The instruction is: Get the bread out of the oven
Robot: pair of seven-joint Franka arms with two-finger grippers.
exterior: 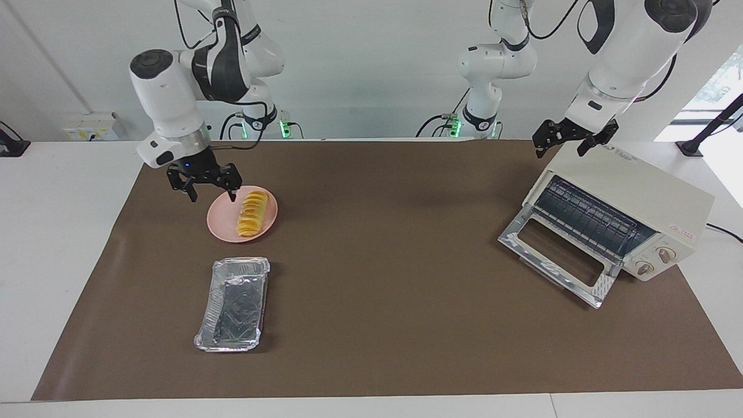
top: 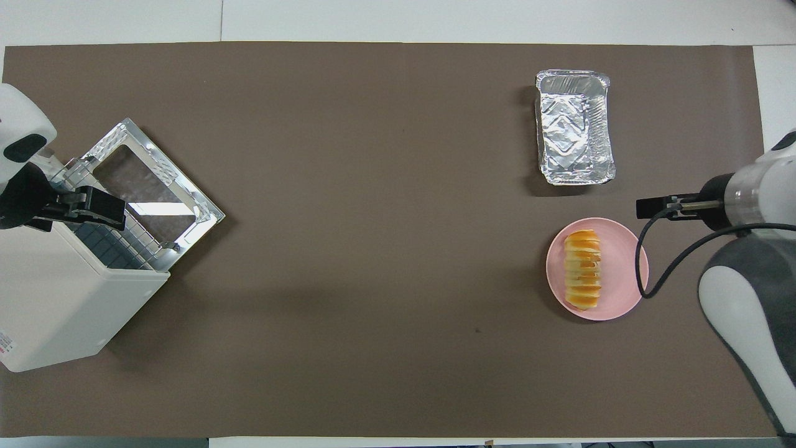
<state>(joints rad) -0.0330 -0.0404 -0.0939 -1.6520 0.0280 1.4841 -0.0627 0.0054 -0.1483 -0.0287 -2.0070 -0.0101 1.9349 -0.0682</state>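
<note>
Bread [exterior: 253, 215] on pink plate [exterior: 223, 230]; facing view shows right tool [exterior: 212, 195] spread, left tool [exterior: 572, 146] spread over oven [exterior: 638, 191].

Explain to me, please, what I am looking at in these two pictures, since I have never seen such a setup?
These are two robot arms at a table covered with a brown mat. One picture is taken from across the table, facing the robots; the other from high above their own end, looking down.

On the mat stands a cream oven with its glass door dropped open. Toward the right arm's end, a bread lies on a pink plate. An empty foil tray sits farther from the robots than the plate.

The right end effector hangs open beside the plate, holding nothing. The left end effector is open over the oven's top, also holding nothing.
</note>
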